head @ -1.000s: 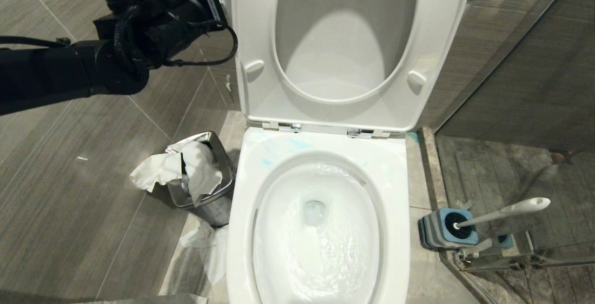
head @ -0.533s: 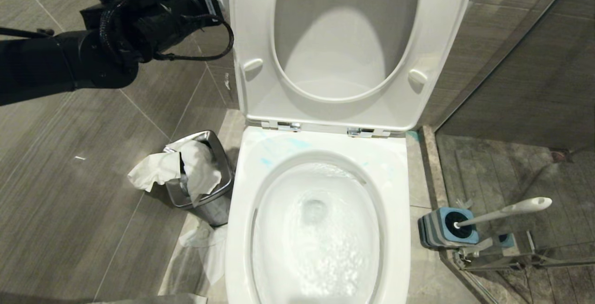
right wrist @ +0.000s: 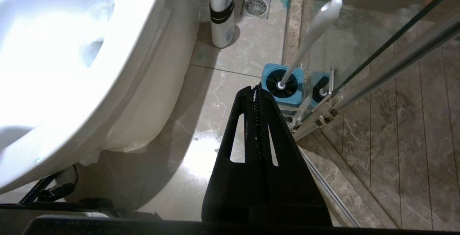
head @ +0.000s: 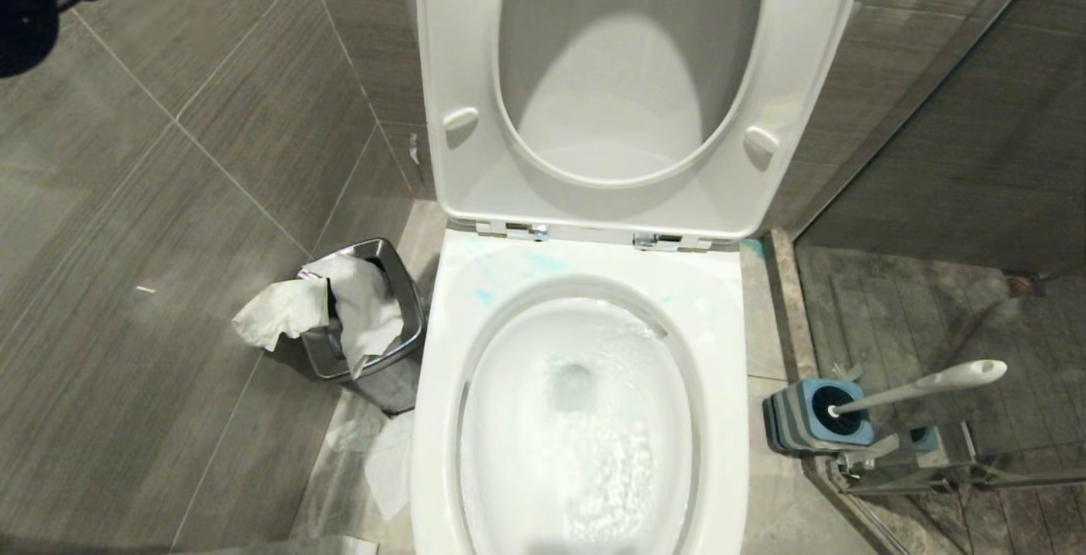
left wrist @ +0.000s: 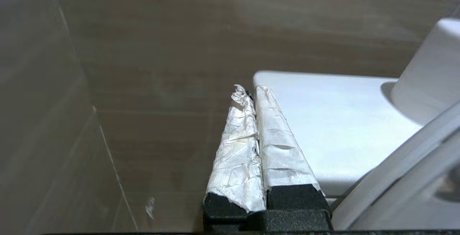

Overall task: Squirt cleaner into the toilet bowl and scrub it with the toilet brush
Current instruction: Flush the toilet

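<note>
1. Since the left tool [left wrist: 251, 91] has its paper-wrapped fingers pressed together on nothing (it hangs by the cistern top [left wrist: 323, 120], close to the far wall), I judge its work up there finished; any pull-back should come straight toward the near side.
2. Low on the right, the right tool [right wrist: 256, 91] is also closed and empty, pointing at the toilet brush [right wrist: 309, 37], which stands in its holder [head: 785, 423] on the floor right of the toilet bowl [head: 441, 385].
3. Water churns white in the bowl, so the job looks nearly over; only thin smears of cleaner [head: 543, 262] remain on the far rim, left of centre.
4. Should those smears want another scrub, take the handle high, near its rounded end, and lift it along its own lean.
5. Edges: the glass screen's rail [right wrist: 377, 80] runs just beside the holder (little room on that side). A white bottle [right wrist: 221, 12] stands farther along the bowl's flank.
6. The raised seat and lid [head: 475, 71] close off the far side.
7. On the left, the waste bin [head: 399, 283] spills paper beside the bowl; beyond it rises the tiled side wall.
</note>
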`<state>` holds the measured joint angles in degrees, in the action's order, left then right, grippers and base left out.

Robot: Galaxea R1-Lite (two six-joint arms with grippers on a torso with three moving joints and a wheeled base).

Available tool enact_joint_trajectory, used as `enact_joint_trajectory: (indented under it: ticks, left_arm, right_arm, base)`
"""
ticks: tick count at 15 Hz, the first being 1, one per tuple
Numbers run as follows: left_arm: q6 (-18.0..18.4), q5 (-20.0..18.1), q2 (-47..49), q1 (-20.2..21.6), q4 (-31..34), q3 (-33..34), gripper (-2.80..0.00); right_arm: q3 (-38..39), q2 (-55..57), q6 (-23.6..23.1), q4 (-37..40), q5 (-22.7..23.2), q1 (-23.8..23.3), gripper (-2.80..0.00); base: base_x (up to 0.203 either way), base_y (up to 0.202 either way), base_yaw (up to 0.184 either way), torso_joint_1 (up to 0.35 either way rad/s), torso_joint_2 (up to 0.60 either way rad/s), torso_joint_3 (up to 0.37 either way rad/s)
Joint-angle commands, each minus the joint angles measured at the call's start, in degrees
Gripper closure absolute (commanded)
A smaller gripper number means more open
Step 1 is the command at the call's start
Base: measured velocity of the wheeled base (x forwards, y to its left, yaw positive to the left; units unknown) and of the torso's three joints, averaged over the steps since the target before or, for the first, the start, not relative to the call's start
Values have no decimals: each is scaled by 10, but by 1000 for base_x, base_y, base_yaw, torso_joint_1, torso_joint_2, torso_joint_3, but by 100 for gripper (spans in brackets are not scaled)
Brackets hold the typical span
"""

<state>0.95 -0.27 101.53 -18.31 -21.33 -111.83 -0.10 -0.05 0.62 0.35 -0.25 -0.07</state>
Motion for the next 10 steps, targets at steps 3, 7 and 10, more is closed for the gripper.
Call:
enact_joint_trajectory:
  ticks: [3, 7, 10]
  left_arm:
    - [30, -4, -97, 6, 15, 7, 0]
    - [42, -98, -167, 37, 189, 6, 0]
    - [34, -160, -219, 50, 376, 7, 0]
  right_arm:
    - [0, 0, 0, 0, 0, 1, 0]
    - [0, 0, 0, 0, 0, 0, 0]
    - [0, 0, 1, 0, 0, 0, 0]
  base:
    - [0, 0, 0, 0, 0, 0]
    - [0, 0, 0, 0, 0, 0]
    - [0, 0, 0, 0, 0, 0]
